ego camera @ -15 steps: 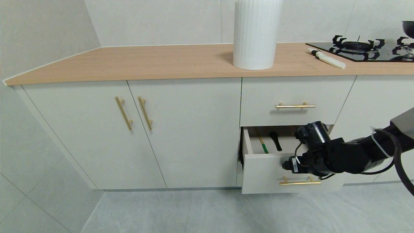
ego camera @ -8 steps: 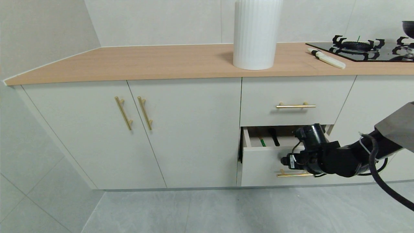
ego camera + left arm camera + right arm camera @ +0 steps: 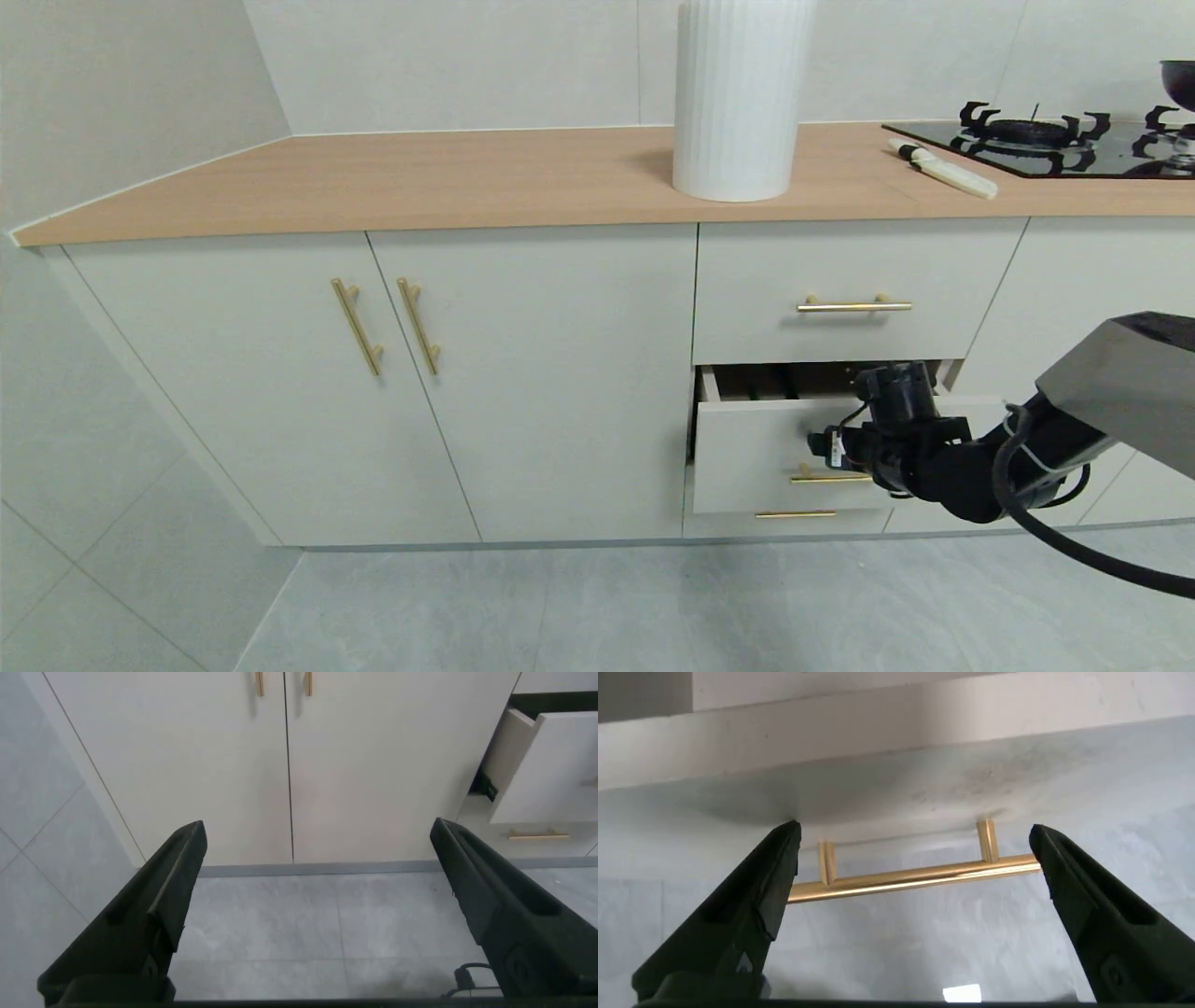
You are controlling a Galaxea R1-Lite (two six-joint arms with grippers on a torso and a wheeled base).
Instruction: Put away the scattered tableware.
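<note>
Wood-topped table, drawer below a little ajar.
Open right hand, fingers astride the brass handle, grips nothing; left hand open, empty. Pale knife lies beside the hob: likely light, stiff, slim; pinch its grip end.

The wooden counter is stretching from the wall corner on the left right across to the far side. A tall white ribbed vase is standing upright on it, right of the middle. Further right, a pale knife is lying flat on the wood at an angle, just beside the near corner of the black hob that is sitting flush in the counter. Under the counter, the lower drawer is sticking out a little, its inside lying in shadow. Grey floor tiles are running along the base.
</note>
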